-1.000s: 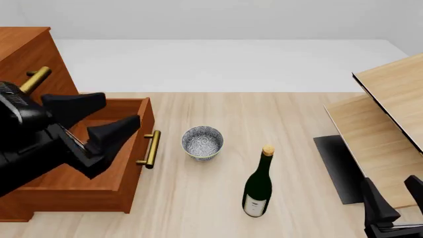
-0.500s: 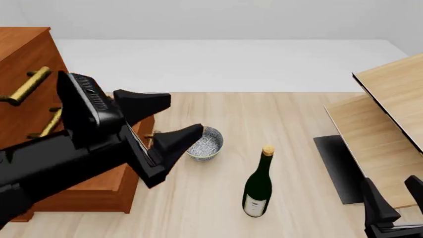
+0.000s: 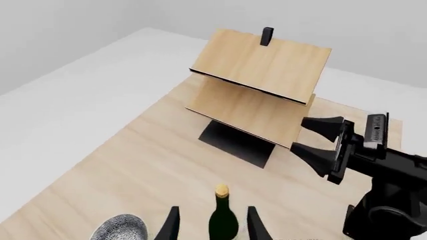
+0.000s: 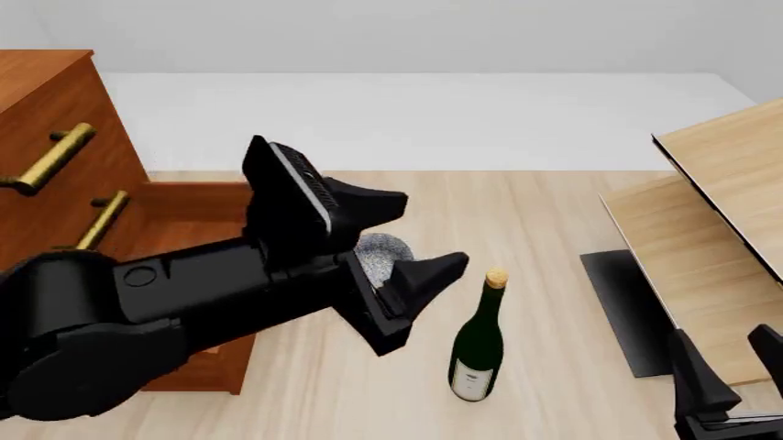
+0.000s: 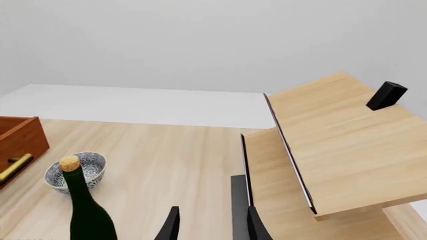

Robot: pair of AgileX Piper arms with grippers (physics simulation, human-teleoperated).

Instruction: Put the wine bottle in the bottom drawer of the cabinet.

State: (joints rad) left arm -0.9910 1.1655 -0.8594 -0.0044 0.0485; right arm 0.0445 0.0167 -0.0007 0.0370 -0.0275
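The wine bottle [image 4: 478,344] stands upright on the table, dark green with a tan cork and a white label. It also shows in the left wrist view [image 3: 223,220] and the right wrist view [image 5: 83,215]. My left gripper [image 4: 435,229] is open and empty, just left of and above the bottle's cork; in its own view its fingertips [image 3: 171,222] stand either side of the bottle. The cabinet [image 4: 49,110] is at the far left. Its bottom drawer [image 4: 202,194] is pulled open, mostly hidden behind my left arm; it also shows in the right wrist view [image 5: 20,137]. My right gripper [image 4: 731,357] is open and empty at the bottom right.
A speckled grey bowl [image 4: 381,247] sits between the drawer and the bottle, partly hidden by my left gripper. Pale wood shelf furniture [image 4: 722,183] with a black panel [image 4: 624,307] fills the right side.
My left arm has swung right, from over the open drawer, across the bowl, to beside the bottle's neck. Its gripper stayed open. The right arm and bottle have not moved.
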